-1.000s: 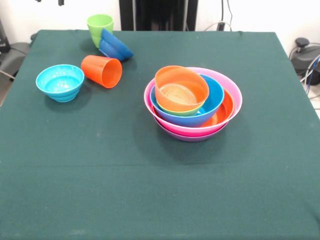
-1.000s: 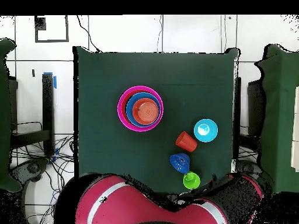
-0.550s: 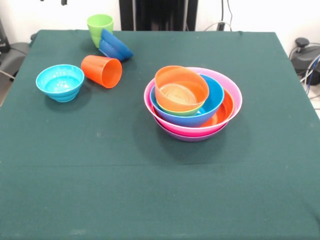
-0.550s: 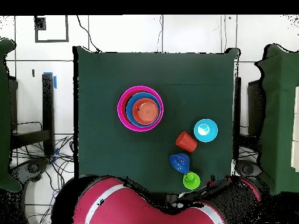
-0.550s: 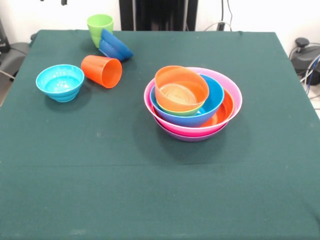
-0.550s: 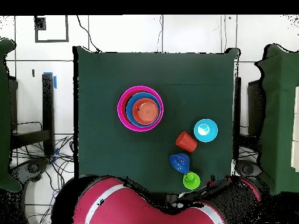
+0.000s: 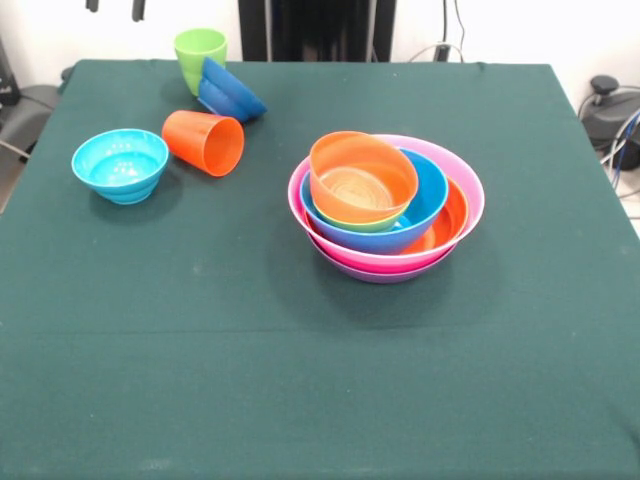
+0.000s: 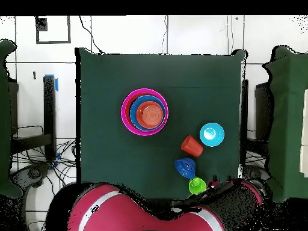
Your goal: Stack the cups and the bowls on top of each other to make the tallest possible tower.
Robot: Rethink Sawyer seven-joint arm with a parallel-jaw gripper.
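The tower (image 7: 386, 222) stands right of centre: purple and pink bowls at the base, then large orange and blue bowls, a small lime green bowl, and a tilted small orange bowl (image 7: 362, 177) on top. The orange cup (image 7: 205, 142) lies on its side. The light blue bowl (image 7: 120, 165) stands upright beside it. The lime green cup (image 7: 200, 56) stands upright at the far left, with the dark blue bowl (image 7: 230, 93) leaning against it. My gripper (image 7: 114, 7) shows only its two tips at the top edge, apart and empty, above and left of the green cup.
The green cloth table (image 7: 320, 400) ends at the far side just behind the green cup. The robot's black pedestal (image 7: 315, 30) stands behind the table. In the overhead view the red arm (image 8: 150, 210) lies over the table's bottom edge near the green cup (image 8: 196, 186).
The gripper tips have shifted slightly right in the front view, and the arm has swung a little in the overhead view. The cups and bowls have not moved.
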